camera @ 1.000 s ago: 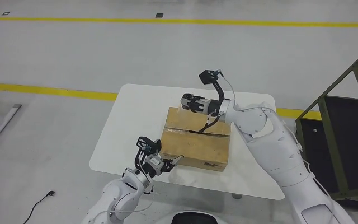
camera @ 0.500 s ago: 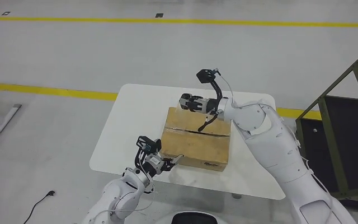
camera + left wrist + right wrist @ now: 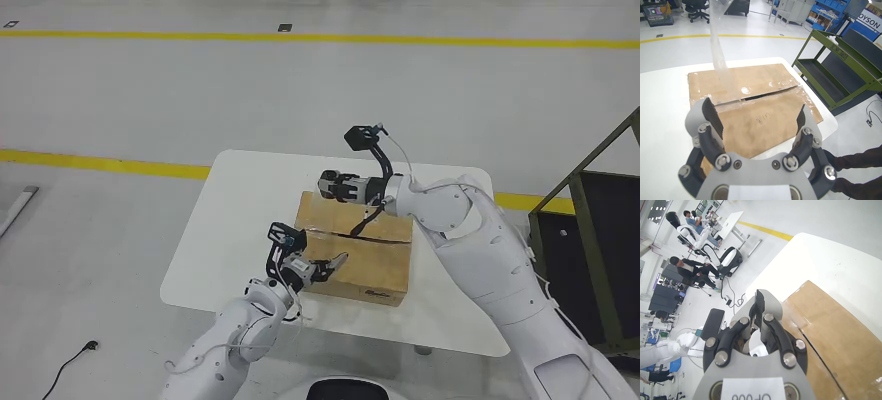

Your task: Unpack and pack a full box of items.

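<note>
A brown cardboard box [image 3: 350, 255] lies on the white table [image 3: 235, 225]; its top seam [image 3: 768, 94] gapes slightly between the two flaps. From the seam a strip of clear tape [image 3: 720, 55] rises steeply and leaves the left wrist view. My right gripper [image 3: 327, 185] hovers over the box's far left corner with its fingers [image 3: 758, 306] pressed together, apparently shut on that tape. My left gripper [image 3: 754, 105] is open above the box's near flap [image 3: 762, 121], seen from the top [image 3: 335, 263] at the near left part of the box, with nothing between its pads.
A green metal cart [image 3: 838, 75] stands off the table's right side [image 3: 600, 210]. Bare tabletop lies left of the box and behind it. A yellow floor line [image 3: 100, 162] runs past the table's far side.
My left gripper has moved forward and right, from beside the box's near left corner to above its near flap. The right gripper has drifted slightly left, still shut.
</note>
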Tool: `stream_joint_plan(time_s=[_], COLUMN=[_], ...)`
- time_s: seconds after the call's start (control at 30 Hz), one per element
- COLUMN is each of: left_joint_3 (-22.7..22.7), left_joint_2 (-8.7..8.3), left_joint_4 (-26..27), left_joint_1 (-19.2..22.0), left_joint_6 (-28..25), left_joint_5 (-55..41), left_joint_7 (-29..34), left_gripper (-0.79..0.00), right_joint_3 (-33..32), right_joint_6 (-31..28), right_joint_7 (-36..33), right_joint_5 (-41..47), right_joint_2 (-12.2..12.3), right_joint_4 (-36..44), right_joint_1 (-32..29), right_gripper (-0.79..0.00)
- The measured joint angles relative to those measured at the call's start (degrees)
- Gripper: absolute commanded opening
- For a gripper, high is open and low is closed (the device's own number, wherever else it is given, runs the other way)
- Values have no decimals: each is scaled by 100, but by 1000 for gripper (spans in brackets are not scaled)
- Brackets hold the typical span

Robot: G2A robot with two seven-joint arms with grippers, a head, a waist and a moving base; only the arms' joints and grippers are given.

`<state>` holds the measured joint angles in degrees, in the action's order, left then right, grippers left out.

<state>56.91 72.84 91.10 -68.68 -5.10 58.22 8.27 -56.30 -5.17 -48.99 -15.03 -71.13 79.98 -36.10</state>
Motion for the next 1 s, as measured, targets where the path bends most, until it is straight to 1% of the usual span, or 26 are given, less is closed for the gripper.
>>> stream_joint_plan(time_s=[0.17,0.3,0.33,0.4,0.43,0.47,0.5,0.53,0.9,0.93,1.0], left_joint_3=[-84,-144,-158,-180,-188,-193,-196,-197,-122,-107,-78], left_joint_2=[107,182,204,228,240,256,267,279,347,349,346], left_joint_4=[-357,-557,-605,-674,-706,-748,-785,-841,-1125,-1132,-1129], left_joint_1=[347,531,572,621,636,650,662,682,790,794,783], left_joint_6=[350,488,498,498,497,489,481,478,334,304,243], left_joint_5=[-115,-259,-324,-363,-386,-433,-456,-470,-508,-509,-438], left_joint_7=[-64,-126,-145,-171,-195,-242,-275,-308,-466,-476,-498], left_gripper=[0,-6,-68,-252,-440,-563,-628,-785,-785,-785,-785], right_joint_3=[32,58,65,72,74,76,78,81,34,29,22], right_joint_6=[24,29,30,24,23,22,20,19,21,23,23], right_joint_7=[-45,-87,-97,-108,-115,-125,-133,-147,-360,-369,-378], right_joint_5=[-13,-15,-9,-3,0,9,17,24,87,96,118], right_joint_2=[-11,-20,-23,-28,-30,-33,-35,-37,-26,-26,-26], right_joint_4=[7,4,1,-6,-15,-29,-40,-55,-106,-113,-128], right_joint_1=[10,26,33,47,55,64,69,75,62,61,62], right_gripper=[-785,-785,-785,-785,-785,-785,-785,-785,-779,-720,-640])
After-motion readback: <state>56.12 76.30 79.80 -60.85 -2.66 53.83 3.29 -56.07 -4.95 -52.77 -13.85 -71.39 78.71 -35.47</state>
